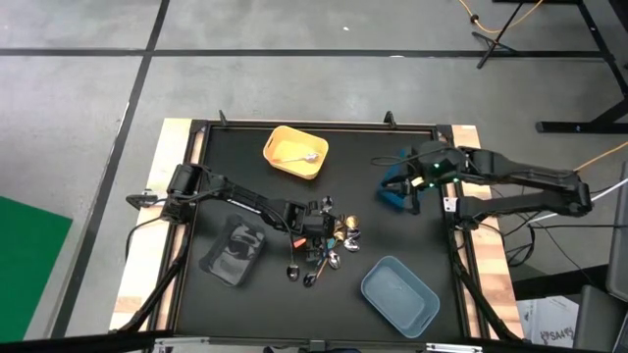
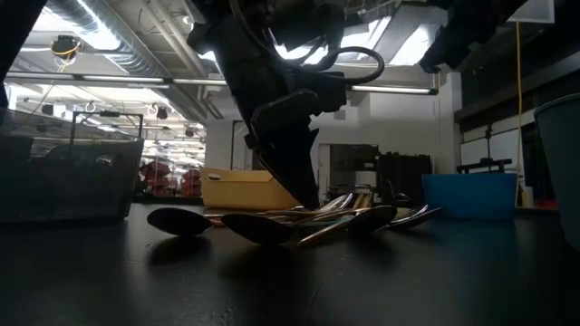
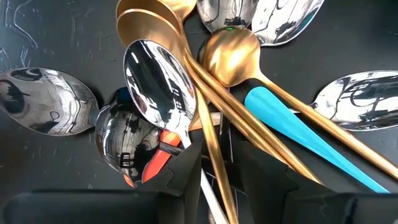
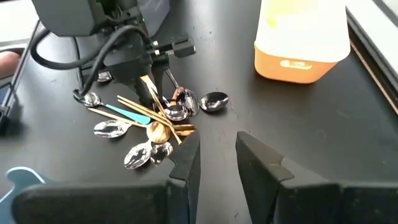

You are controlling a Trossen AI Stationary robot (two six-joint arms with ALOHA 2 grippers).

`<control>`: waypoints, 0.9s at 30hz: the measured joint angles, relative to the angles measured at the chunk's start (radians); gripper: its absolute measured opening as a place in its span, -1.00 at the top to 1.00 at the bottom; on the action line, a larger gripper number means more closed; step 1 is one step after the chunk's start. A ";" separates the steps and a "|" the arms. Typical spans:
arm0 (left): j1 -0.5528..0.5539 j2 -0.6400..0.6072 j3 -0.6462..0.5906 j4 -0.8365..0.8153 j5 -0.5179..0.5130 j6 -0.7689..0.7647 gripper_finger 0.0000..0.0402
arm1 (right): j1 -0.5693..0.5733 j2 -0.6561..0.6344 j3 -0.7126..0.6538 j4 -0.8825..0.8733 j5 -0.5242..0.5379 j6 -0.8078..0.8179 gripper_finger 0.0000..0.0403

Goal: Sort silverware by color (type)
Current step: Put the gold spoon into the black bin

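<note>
Silverware [image 1: 327,247] is lying in a tangled heap on the black table [image 1: 245,191], near its middle, with the yellow bin [image 1: 295,152] well apart on one side, the grey-blue bin [image 1: 399,292] on another and the clear bin [image 1: 234,248] just beside the left arm. The left gripper [image 1: 316,227] is reaching down into the heap; in the left wrist view its dark fingers [image 3: 186,171] are standing on either side of a gold handle [image 3: 214,155], slightly apart, but I cannot tell whether they are pinching it or only straddling it. Around them are lying polished silver spoon bowls [image 3: 155,81], a gold spoon [image 3: 230,55], a light-blue handle [image 3: 298,134] between the gold ones, and an orange handle [image 3: 155,163] tucked under a silver bowl. In the low view the left gripper [image 2: 304,190] is coming down from above with its tip touching the pile, and the spoons [image 2: 263,225] are lying flat and fanned across the tabletop. A single silver spoon [image 1: 306,157] is sitting inside the yellow bin. The right gripper [image 1: 410,184] is hovering well apart from the heap, over the blue bin [image 1: 392,191] at the table's right side; in its wrist view the right gripper [image 4: 217,152] is showing its two fingers parted with bare table between them, grasping nothing, and facing the pile and the other arm beyond.
</note>
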State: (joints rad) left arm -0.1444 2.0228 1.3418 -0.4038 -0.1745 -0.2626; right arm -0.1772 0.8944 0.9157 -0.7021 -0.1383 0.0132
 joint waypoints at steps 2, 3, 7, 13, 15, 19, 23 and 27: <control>0.002 0.000 0.000 0.000 0.000 0.000 0.49 | 0.000 -0.013 0.000 0.000 0.000 0.000 0.54; 0.003 0.000 0.000 0.000 0.001 0.000 0.49 | 0.000 -0.019 0.000 0.000 0.000 0.000 0.54; 0.003 0.007 0.001 0.004 0.001 0.000 0.49 | 0.000 -0.027 0.000 -0.003 0.000 0.000 0.54; 0.003 0.052 0.005 0.019 0.019 0.000 0.49 | 0.000 -0.028 0.000 -0.005 0.000 0.000 0.54; 0.003 0.058 0.004 0.020 0.021 -0.009 0.49 | 0.000 -0.028 0.000 -0.005 0.000 0.000 0.54; 0.003 0.058 0.004 0.021 0.021 -0.016 0.50 | 0.000 -0.028 0.000 -0.005 0.000 0.000 0.54; 0.003 0.059 0.004 0.021 0.022 -0.017 0.54 | 0.000 -0.028 0.000 -0.005 0.000 0.000 0.54; 0.003 0.060 0.003 0.021 0.022 -0.017 0.61 | 0.000 -0.027 0.000 -0.005 0.000 0.000 0.54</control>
State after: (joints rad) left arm -0.1417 2.0823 1.3453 -0.3832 -0.1530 -0.2798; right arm -0.1772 0.8673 0.9157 -0.7067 -0.1383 0.0132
